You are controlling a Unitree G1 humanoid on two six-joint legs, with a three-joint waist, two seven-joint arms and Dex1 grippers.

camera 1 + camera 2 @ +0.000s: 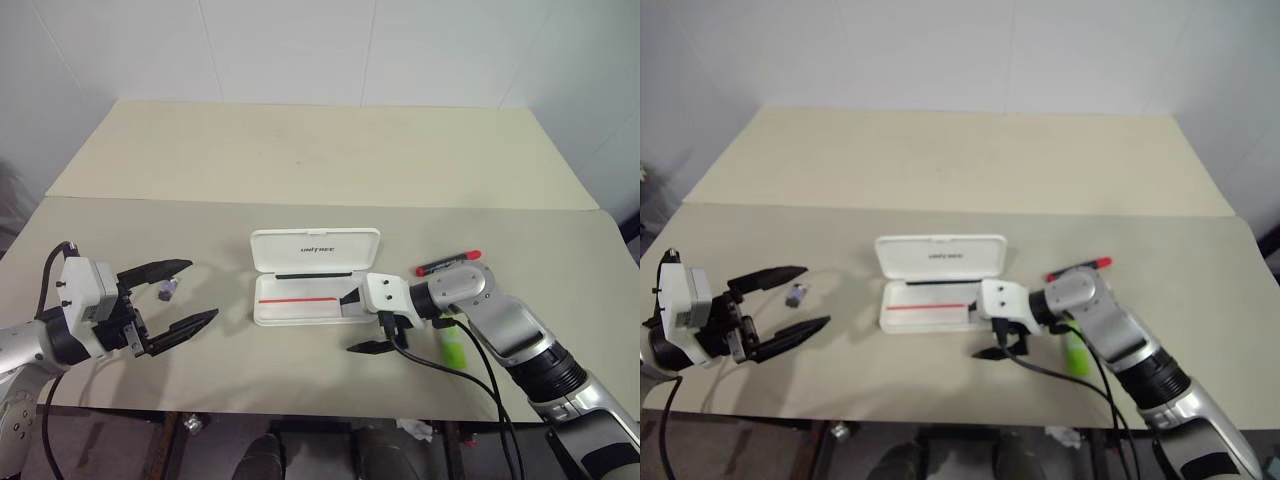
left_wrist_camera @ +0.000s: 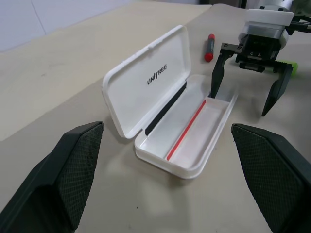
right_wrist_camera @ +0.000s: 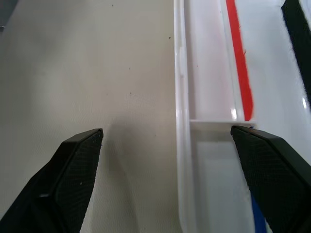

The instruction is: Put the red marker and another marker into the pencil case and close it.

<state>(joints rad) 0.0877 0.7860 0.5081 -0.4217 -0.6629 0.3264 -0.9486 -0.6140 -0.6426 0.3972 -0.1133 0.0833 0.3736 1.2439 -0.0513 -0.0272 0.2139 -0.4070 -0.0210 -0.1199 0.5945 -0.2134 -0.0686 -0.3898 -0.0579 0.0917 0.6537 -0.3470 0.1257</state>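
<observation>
Hiding behind right end effector (image 1: 366, 320), lime-green marker (image 1: 453, 350) half covered

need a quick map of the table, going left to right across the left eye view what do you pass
left gripper → small dark object beside its fingers → open pencil case → right gripper → lime-green marker

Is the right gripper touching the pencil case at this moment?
Cannot tell. In the left wrist view the right gripper stands open over the case, one finger dipping over the tray's far end, but no view shows plainly either contact or a gap.
</observation>
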